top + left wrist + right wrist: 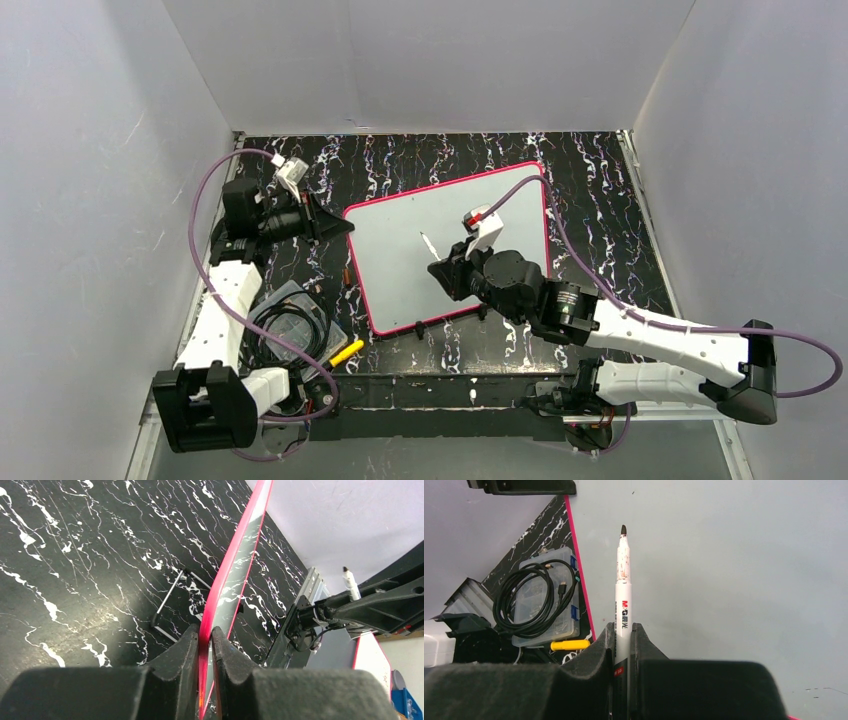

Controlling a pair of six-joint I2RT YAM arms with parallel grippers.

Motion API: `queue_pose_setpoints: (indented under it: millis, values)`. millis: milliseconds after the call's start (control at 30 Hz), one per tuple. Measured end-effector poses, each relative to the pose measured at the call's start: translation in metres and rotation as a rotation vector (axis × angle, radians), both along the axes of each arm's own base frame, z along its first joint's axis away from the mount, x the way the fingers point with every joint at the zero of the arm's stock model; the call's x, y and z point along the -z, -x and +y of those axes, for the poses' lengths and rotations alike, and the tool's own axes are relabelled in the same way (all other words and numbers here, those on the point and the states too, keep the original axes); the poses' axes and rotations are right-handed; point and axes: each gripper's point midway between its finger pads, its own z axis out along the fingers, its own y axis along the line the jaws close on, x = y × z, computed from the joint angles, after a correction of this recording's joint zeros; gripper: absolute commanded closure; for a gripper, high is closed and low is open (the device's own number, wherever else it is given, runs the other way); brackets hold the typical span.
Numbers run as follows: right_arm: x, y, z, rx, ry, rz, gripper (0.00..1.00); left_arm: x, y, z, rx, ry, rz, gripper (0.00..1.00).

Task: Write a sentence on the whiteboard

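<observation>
whiteboard (400, 270): likely stiff, slick; hold frame | left gripper (204, 632) clamps its edge | right gripper (623, 630) clamps marker (623, 575)

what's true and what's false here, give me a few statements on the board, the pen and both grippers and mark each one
1. The left gripper is shut on the pink edge of the whiteboard. True.
2. The right gripper is shut on the marker. True.
3. The marker is capped. False: its dark tip is bare and points at the whiteboard.
4. The black cable lies on the whiteboard. False: the black cable is coiled on the clear box beside the whiteboard.
5. The whiteboard's face is covered in writing. False: no readable lettering shows on it.
</observation>
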Motion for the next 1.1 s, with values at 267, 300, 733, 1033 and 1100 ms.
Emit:
queue_pose_setpoints:
  millis: [267, 300, 733, 1033, 1100]
  values:
    - [0.017, 0.005, 0.014, -0.053, 0.039, 0.03, 0.99, 0.004, 0.015, -0.005, -0.005, -0.012, 0.022, 0.69]
    - [0.018, 0.006, 0.015, -0.06, 0.04, 0.033, 0.99, 0.006, 0.016, -0.006, -0.008, -0.013, 0.032, 0.68]
    - [0.007, -0.009, 0.068, -0.09, 0.065, 0.03, 0.99, 0.011, 0.015, -0.004, -0.038, -0.042, 0.045, 0.9]
    - [0.009, -0.019, 0.094, -0.106, 0.119, 0.01, 0.99, 0.009, 0.018, -0.003, -0.038, -0.068, 0.006, 1.0]
    - [0.009, -0.02, 0.097, -0.107, 0.13, 0.008, 0.99, 0.009, 0.018, -0.003, -0.036, -0.071, 0.002, 1.0]
